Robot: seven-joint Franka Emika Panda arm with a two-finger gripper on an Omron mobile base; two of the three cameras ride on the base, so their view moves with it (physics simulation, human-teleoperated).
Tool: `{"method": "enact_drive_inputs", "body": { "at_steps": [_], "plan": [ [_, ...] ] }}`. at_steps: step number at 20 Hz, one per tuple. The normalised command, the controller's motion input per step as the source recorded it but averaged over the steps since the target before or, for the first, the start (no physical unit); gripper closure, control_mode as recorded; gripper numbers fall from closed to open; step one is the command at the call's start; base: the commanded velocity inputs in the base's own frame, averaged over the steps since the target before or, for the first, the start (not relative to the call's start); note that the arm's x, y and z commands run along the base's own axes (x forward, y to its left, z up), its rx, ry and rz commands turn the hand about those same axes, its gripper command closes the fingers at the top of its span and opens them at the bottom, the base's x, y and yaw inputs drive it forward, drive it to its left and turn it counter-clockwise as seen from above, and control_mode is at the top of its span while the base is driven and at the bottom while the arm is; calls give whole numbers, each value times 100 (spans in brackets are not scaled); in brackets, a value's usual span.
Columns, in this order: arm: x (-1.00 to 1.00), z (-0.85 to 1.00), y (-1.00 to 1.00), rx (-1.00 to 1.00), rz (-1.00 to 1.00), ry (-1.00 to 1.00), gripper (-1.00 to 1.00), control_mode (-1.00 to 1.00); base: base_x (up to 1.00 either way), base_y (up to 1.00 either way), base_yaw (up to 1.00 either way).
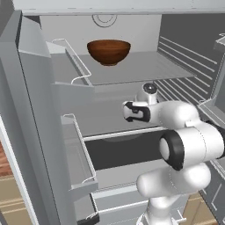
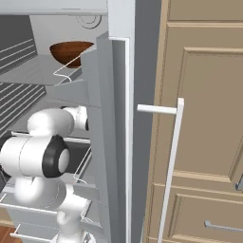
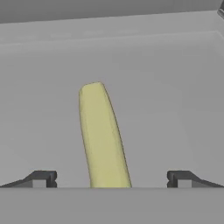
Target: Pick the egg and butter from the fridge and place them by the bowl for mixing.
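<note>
Gripper (image 3: pixel 111 179) open wide inside the fridge (image 1: pixel 26 110), a pale yellow butter stick (image 3: pixel 103 135) lying between its spread fingertips, untouched.
Left to right in the left base view: open door with white wire racks (image 1: pixel 79 145), a reddish-brown wooden bowl (image 1: pixel 108 51) alone on the upper shelf, the arm reaching onto the shelf below. Nothing blocks the stick.
</note>
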Motion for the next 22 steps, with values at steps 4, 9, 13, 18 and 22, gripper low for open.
{"method": "enact_drive_inputs", "body": {
  "at_steps": [4,9,13,18,22],
  "plan": [
    [28,-13,0,0,0,-5,-100,-100,0,0,0],
    [30,-5,2,0,0,-1,-100,-100,0,0,0],
    [18,-2,7,0,0,4,-100,-100,0,0,0],
    [5,-25,8,0,0,4,100,-100,0,0,0],
    [0,-57,1,0,0,0,100,-100,0,0,0]
  ]
}}
